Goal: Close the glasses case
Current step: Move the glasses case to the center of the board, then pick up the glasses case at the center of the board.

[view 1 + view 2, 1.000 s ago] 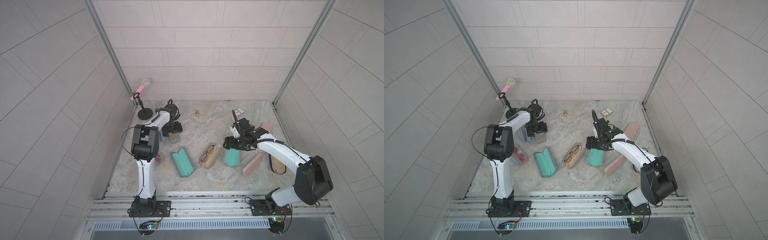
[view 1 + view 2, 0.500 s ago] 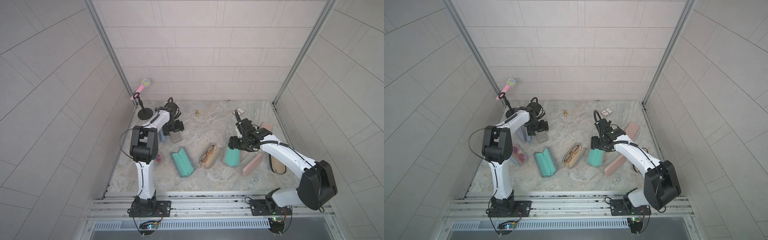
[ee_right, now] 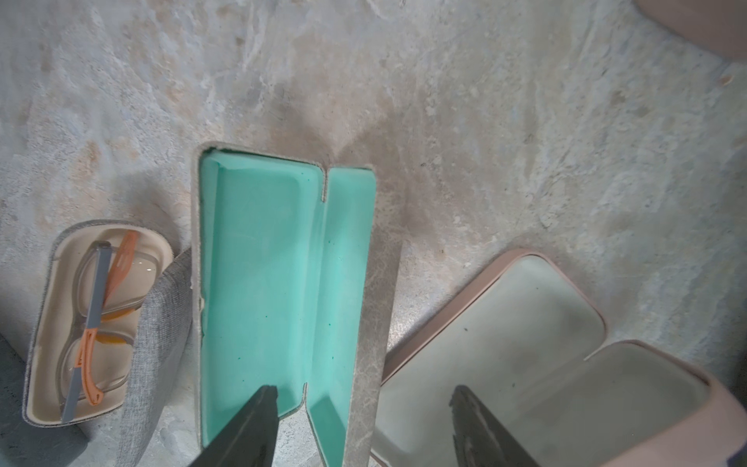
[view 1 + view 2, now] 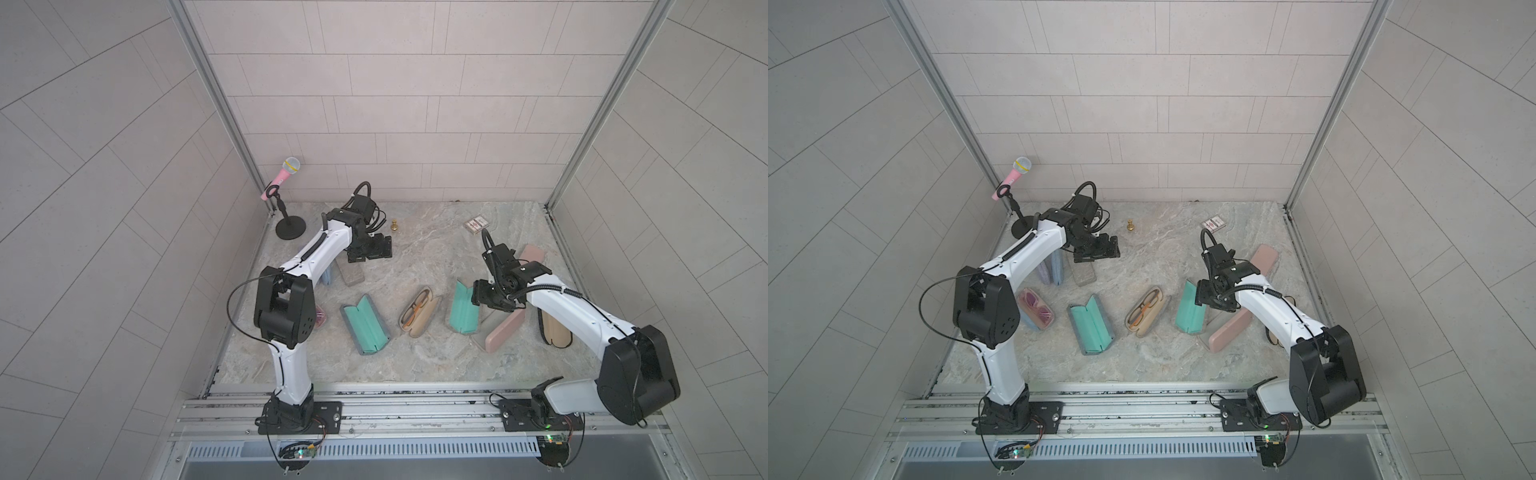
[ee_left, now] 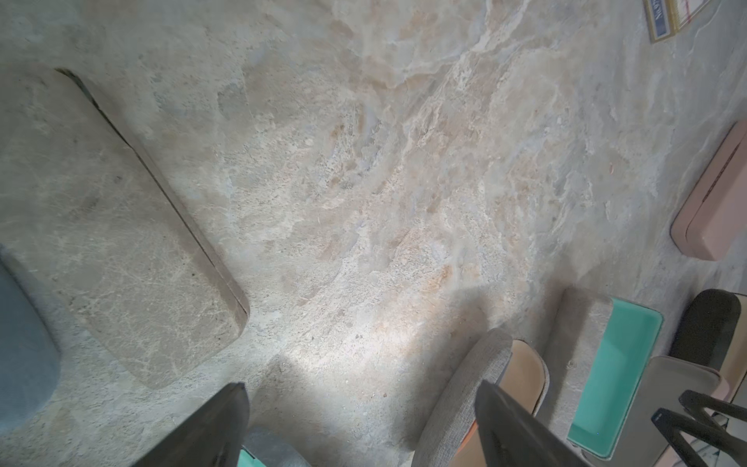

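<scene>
My right gripper (image 3: 364, 390) has slid across the teal case (image 4: 462, 311), centre-right of the table (image 4: 415, 257). Its fingers (image 3: 258, 420) stand spread, straddling the raised lid (image 3: 374, 303) edge (pink case (image 3: 505, 343) crowds that side). Left gripper (image 5: 359, 388) hangs released over bare table, free room ahead.

About nine glasses cases (image 4: 1092, 326), one microphone (image 4: 1016, 174), one packet (image 4: 1214, 225), one pawn (image 4: 1130, 226).

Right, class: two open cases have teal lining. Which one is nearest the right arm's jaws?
The teal case beside the pink case: the right gripper hangs over its end. The other teal case lies apart, beyond the glasses.
</scene>
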